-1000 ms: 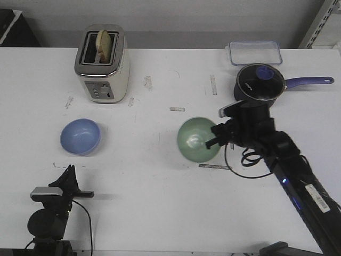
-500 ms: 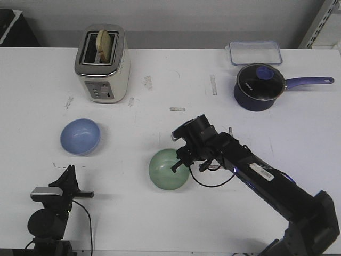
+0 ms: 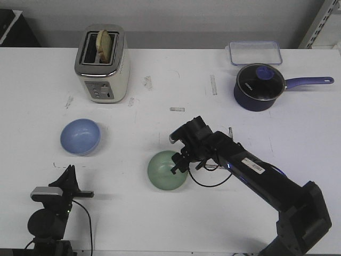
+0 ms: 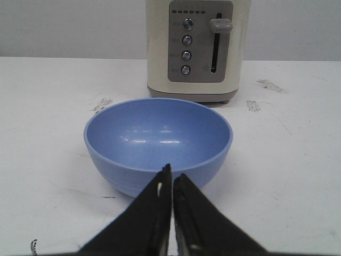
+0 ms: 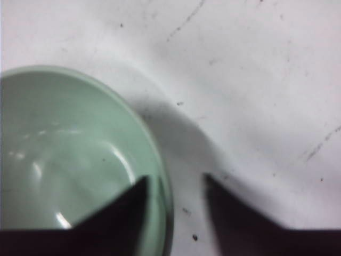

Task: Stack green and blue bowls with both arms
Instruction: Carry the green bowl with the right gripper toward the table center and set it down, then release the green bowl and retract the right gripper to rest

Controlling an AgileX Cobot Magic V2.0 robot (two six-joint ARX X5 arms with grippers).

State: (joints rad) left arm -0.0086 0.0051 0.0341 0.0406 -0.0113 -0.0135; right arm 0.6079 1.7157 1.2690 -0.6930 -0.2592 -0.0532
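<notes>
The pale green bowl (image 3: 166,172) sits upright on the white table (image 3: 160,224) at front centre. My right gripper (image 3: 179,164) is at its right rim, and in the right wrist view (image 5: 176,181) it is open, one finger inside the green bowl (image 5: 69,160), the other outside, straddling the rim. The blue bowl (image 3: 80,136) sits at the left. My left gripper (image 3: 69,172) is low at the front left, short of it. In the left wrist view it is shut (image 4: 171,178) and empty, with the blue bowl (image 4: 157,144) just ahead.
A cream toaster (image 3: 102,64) holding bread stands behind the blue bowl and also shows in the left wrist view (image 4: 198,48). A dark blue lidded saucepan (image 3: 259,87) and a clear lidded box (image 3: 254,52) are at the back right. Tape marks dot the table.
My right arm has carried the green bowl from right of centre to the front centre and down to the table. Its jaws now stand apart at the rim. The left arm has not moved.
</notes>
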